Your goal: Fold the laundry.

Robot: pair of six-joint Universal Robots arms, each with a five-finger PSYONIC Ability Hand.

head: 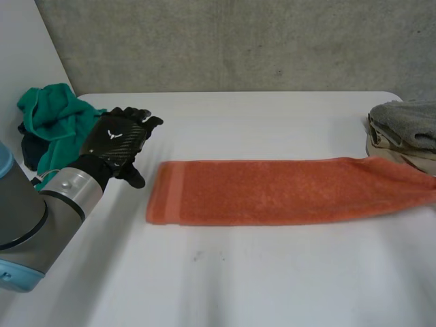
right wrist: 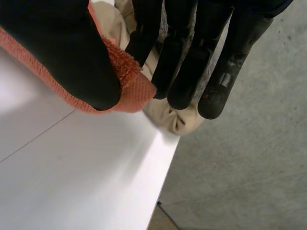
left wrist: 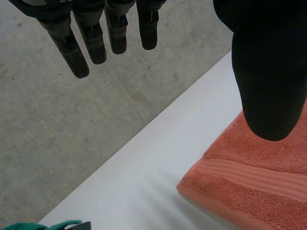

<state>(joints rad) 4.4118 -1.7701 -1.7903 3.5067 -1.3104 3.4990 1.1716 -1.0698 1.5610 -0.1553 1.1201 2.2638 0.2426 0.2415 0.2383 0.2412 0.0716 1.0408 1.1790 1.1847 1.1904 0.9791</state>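
1. Head view: the orange towel [head: 286,192] lies as one long band across the white table [head: 272,279]. I judge it is already doubled lengthwise, so the fold now due is end to end.
2. My left hand [head: 121,139] hovers just beside one short end of the towel, apart from it. Its fingers are straight and spread, the thumb stands out, and it holds nothing. I read it as placed ready to pin or take that end.
3. Right wrist view: my right hand [right wrist: 62,52] pinches the corner of the towel's other end between the thumb and the fingers [right wrist: 180,67]. That grip would explain why the band narrows and seems to rise towards that hand in the head view.
4. Edges: the pinched corner sits close to the table's edge, with floor beyond the right fingertips. The beige and grey pile [head: 403,131] lies just behind those fingers; I cannot tell whether they touch it.
5. The green cloth [head: 51,119] is bunched just behind the left hand, near the table's corner, so there is little room to draw that hand back.
6. Open room: the table between the two hands, on the robot's side of the towel, is bare. Carrying the pinched end over the band towards the left hand looks unobstructed.
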